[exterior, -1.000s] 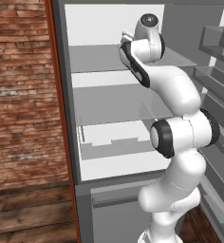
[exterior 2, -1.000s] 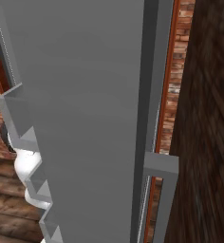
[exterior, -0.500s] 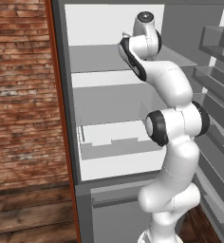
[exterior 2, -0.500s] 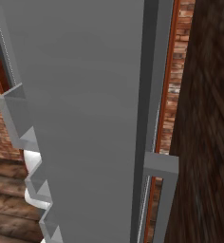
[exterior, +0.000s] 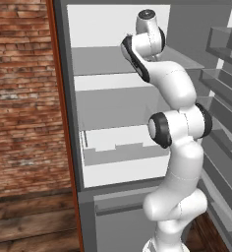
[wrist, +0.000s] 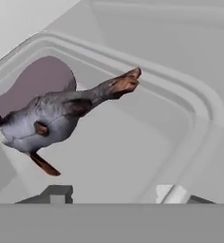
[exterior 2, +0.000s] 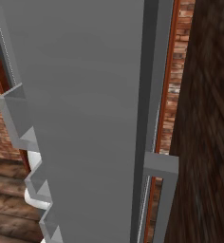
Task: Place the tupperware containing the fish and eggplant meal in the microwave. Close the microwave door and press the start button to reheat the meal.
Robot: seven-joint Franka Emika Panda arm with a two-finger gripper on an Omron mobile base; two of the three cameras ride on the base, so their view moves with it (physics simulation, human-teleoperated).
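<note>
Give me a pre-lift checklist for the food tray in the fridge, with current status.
1. Fridge door open, arm reaching onto the upper shelf: ok.
2. Tray in front of the hand, rim close by: ok.
3. Fish and purple eggplant inside the tray: ok.
4. Finger tips low at the tray's near side; whether they straddle the rim: cannot tell.
5. Jaws clamped on the rim: cannot tell.
6. Free path out past the door shelves: cannot tell.
</note>
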